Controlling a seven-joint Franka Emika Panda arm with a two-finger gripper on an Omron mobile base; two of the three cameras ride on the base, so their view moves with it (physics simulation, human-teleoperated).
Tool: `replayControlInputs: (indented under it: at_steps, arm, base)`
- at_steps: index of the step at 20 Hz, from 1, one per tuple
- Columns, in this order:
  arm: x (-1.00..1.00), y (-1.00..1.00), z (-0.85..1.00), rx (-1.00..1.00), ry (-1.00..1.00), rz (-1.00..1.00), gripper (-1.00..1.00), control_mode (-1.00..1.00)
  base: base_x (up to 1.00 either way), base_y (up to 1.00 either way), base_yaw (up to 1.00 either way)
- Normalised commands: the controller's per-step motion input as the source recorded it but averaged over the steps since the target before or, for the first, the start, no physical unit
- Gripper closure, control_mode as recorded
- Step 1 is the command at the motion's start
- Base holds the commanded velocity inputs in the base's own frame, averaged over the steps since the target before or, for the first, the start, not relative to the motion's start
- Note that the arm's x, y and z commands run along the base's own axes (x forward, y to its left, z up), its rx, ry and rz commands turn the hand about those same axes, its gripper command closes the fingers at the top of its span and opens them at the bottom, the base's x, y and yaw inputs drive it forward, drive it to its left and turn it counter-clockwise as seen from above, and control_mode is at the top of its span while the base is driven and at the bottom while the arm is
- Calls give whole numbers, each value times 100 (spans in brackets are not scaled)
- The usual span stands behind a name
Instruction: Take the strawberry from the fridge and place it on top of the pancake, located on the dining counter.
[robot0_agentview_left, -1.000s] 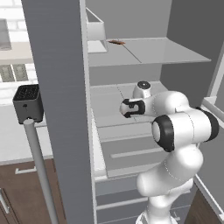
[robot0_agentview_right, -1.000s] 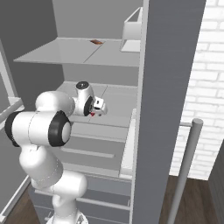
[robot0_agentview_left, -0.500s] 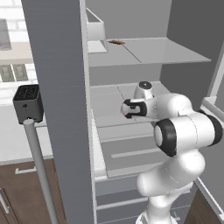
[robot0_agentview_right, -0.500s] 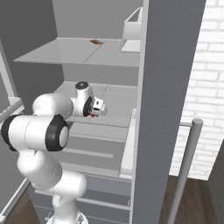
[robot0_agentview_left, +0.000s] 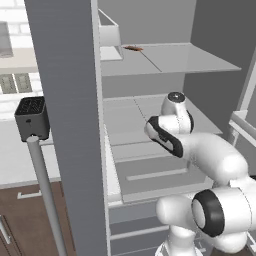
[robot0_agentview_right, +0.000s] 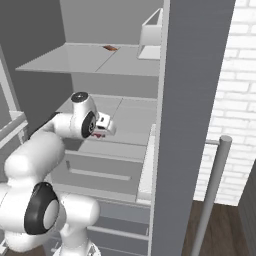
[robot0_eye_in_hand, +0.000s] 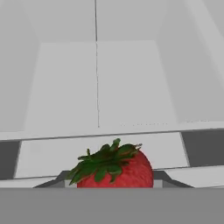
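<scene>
Strawberry (robot0_eye_in_hand: 114, 168) sits pinched between the fingertips of the gripper (robot0_agentview_right: 101, 131) over the middle fridge (robot0_agentview_right: 195, 100) shelf, fingers closed on it; likely light, soft, bruisable and tapered, so hold the widest part gently.

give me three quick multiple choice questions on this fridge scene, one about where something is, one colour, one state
1. Where is the strawberry?
A. between the gripper's fingertips
B. on the fridge's top shelf
C. on the floor

2. What colour is the strawberry's leafy cap?
A. yellow
B. green
C. white

3. What state is the fridge in?
A. shut
B. open, shelves showing
C. lying on its side

Answers: 1 A, the hand view shows the berry right at the gripper tips. 2 B, green leaves sit on the red fruit. 3 B, both base views look in at pale grey shelves past the open door.
</scene>
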Motion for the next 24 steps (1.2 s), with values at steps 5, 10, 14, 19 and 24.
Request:
replayControlInputs:
  at_steps: [5, 10, 14, 19, 24]
  arm:
    - [-100, 6, 66, 0, -5, 2, 100, -100]
    - [-100, 3, 74, 1, 0, 2, 100, -100]
    - [-100, 0, 57, 2, 0, 5, 100, -100]
    - [-100, 0, 43, 1, 0, 5, 100, -100]
    - [-94, 1, 1, -2, 0, 4, 100, -100]
  base:
    - [0, 0, 0]
    - [0, 0, 0]
    - [0, 0, 0]
    - [0, 0, 0]
    - [0, 0, 0]
